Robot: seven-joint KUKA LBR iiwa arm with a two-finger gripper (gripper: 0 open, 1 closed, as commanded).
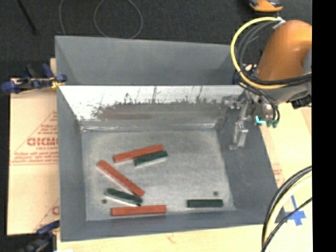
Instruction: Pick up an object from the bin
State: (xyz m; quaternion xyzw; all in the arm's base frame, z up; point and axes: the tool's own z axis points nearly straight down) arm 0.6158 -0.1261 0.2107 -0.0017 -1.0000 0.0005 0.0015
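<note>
While the gripper (240, 135) hangs at the bin's (142, 62) right wall, close to the far right corner, only bare grey metal lies under it. Can't tell from this angle whether it's released or clenched, and nothing is visible in its grasp. The orange cover (283, 49) and looped cables (247, 35) sit above it on the wrist, past the right rim.

Six flat bars lie on the floor, all well apart from the gripper:
- long red bar (137, 154): mid-floor, tilted, right end nearer the far wall
- green-and-white bar (150, 159): just beside it on the near side, roughly parallel, looks touching
- diagonal red bar (119, 177): left of centre, slanting down toward the near wall
- pale-edged green bar (123, 197): toward the near left corner, its right end meeting the diagonal red bar's lower end
- near-wall red bar (138, 210): flat along the near wall, left half
- lone dark green bar (205, 203): by the near right corner, parallel to the near wall

The lone dark green bar and the mid-floor pair are closest to the gripper. Its position singles out no bar as the pick target.
</note>
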